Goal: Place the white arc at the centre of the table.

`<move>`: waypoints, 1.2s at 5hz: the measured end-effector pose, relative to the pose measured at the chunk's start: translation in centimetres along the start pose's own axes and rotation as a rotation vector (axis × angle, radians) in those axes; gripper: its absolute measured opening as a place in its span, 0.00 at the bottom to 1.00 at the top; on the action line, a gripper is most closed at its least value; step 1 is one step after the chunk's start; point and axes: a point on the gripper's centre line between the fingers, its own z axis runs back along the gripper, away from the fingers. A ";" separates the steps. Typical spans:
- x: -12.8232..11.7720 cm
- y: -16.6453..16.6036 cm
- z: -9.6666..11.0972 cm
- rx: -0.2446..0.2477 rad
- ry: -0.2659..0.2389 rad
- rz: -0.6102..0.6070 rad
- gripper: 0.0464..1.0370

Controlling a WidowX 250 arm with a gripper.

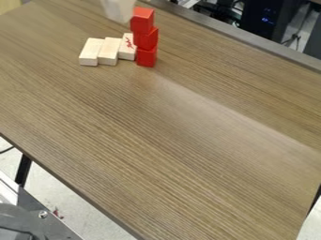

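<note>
A white object [118,9] is seen near the stacked red blocks [147,39] on the table [144,136]; the gripper's state cannot be told.

Toward the far left, three glossy red cubes [146,38] stand in an upright stack, the top one set slightly left of those below. Just left of it, three pale wooden rectangular blocks [109,51] form a staggered row, the rightmost bearing a red mark. At the far right is a black case [268,16] with small blue lights; a pale speckled floor [78,206] shows at the near left.
</note>
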 end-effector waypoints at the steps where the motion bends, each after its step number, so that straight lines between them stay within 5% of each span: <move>1: 0.7 -2.5 -0.7 0.066 0.048 0.010 0.47; 2: 0.4 -5.6 -4.1 0.107 0.131 -0.001 0.47; 3: -1.2 -7.5 -8.1 0.110 0.159 -0.026 0.47; 4: -1.6 -7.8 -10.0 0.113 0.141 -0.039 0.47; 6: -2.2 -8.0 -11.5 0.037 0.134 -0.050 0.47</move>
